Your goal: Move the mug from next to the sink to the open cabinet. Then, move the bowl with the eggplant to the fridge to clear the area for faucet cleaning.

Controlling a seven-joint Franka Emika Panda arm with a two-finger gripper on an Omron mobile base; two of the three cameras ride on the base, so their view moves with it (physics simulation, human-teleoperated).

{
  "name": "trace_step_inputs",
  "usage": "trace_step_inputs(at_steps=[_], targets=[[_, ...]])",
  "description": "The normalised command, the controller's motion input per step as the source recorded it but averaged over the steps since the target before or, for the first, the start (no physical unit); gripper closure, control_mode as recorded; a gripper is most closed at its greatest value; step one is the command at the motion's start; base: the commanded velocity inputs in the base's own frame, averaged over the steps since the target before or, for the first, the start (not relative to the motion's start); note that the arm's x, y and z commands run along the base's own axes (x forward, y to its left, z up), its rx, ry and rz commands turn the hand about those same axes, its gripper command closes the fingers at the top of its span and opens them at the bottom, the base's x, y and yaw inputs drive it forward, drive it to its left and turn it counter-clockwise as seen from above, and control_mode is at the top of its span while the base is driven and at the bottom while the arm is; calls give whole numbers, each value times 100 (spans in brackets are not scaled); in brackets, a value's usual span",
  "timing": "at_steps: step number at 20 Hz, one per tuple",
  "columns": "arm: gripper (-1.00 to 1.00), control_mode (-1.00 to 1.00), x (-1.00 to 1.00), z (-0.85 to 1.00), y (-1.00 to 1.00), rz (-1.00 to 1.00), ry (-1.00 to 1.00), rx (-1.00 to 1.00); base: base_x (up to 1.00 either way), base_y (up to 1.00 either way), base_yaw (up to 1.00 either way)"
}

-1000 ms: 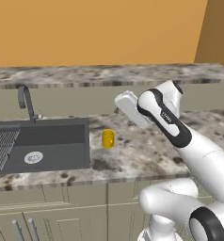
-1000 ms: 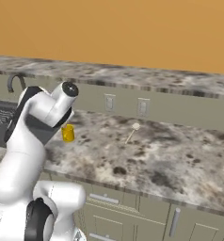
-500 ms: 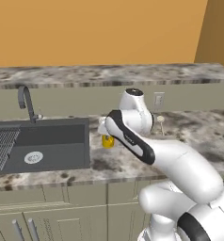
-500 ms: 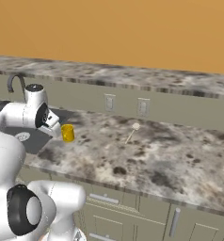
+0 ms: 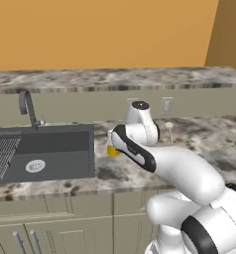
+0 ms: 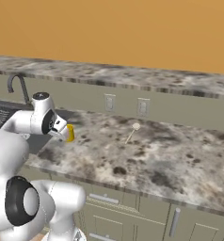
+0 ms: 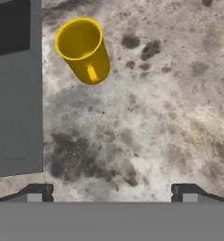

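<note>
Orange wall (image 5: pixel 105 30) behind speckled grey-brown granite tabletop (image 7: pixel 156 117) w/ dark grey rectangular sink (image 5: pixel 45 151). Small plain yellow cylindrical mug (image 7: pixel 83 49) upright, just beside sink edge. Fingers (image 7: pixel 35 192) spread wide, holding nothing, apart from mug.

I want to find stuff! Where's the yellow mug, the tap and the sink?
mug (image 7: pixel 82 49), hand view, on its yellow side wall.
tap (image 5: pixel 27 106), left base view, on its upright neck.
sink (image 5: pixel 50 151), left base view, on its dark basin floor.

The arm folds forward and low, wrist bent downward. The claw (image 7: pixel 112 190) points down, its two tips spread wide apart, holding nothing.
</note>
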Motion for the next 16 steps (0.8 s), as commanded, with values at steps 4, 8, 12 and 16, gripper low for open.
trace_step_inputs(at_steps=[4,8,12,16], targets=[[-100,-100,60,-35,3,0,0,-2,0,0,0],[-100,-100,68,-31,0,0,0,-2,0,0,0],[-100,-100,76,-33,6,0,-1,-7,0,0,0],[-100,-100,35,-38,11,4,-5,-5,0,0,0]])
